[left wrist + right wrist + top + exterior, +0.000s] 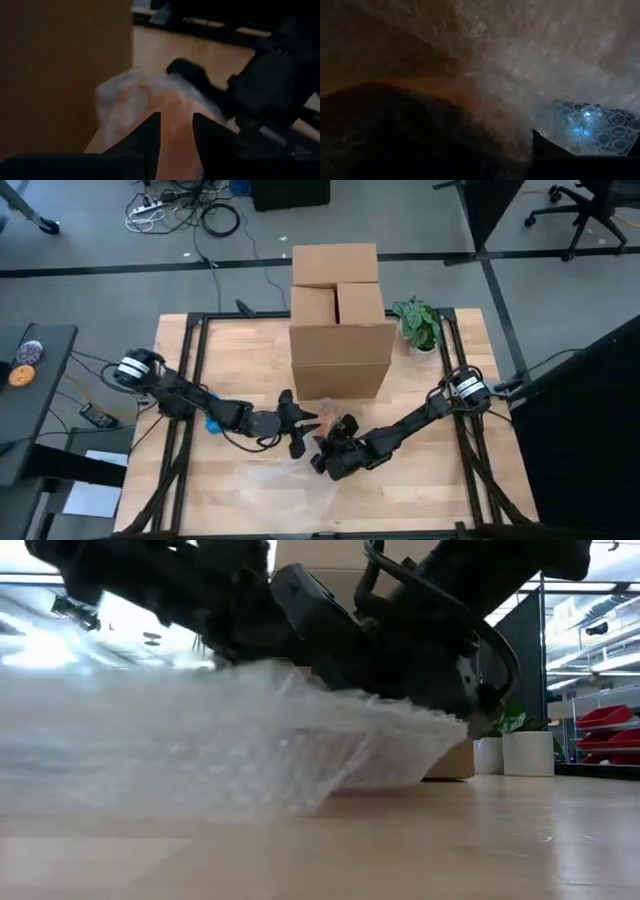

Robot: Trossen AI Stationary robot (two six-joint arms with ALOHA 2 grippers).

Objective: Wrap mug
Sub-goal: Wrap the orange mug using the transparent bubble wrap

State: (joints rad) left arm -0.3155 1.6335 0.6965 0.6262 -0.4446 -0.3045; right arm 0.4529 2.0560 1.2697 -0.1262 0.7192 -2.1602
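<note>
A tall cardboard box [340, 320] stood toward the far middle of the wooden surface [440, 490], its top flaps partly folded in; what it held could not be made out. Just beside its right far corner sat a small potted plant [418, 326] in a white pot.

The mug [337, 426], orange and swathed in clear bubble wrap [250, 745], lay on the surface in front of the box, near the middle. The wrap spread out flat toward the near edge, and in the low view it rose in a crumpled mound under the two arms.

The left hand [300, 427] reached in from the left and met the bundle on its left side. In the left wrist view its two dark fingers [145, 142] stood a little apart, with the wrapped orange mug [165, 107] directly beyond them and the box wall alongside.

The right hand [330, 458] came in from the right, low against the near side of the bundle. Its wrist view was filled by bubble wrap and orange, and I cannot tell whether its fingers were apart or together.
</note>
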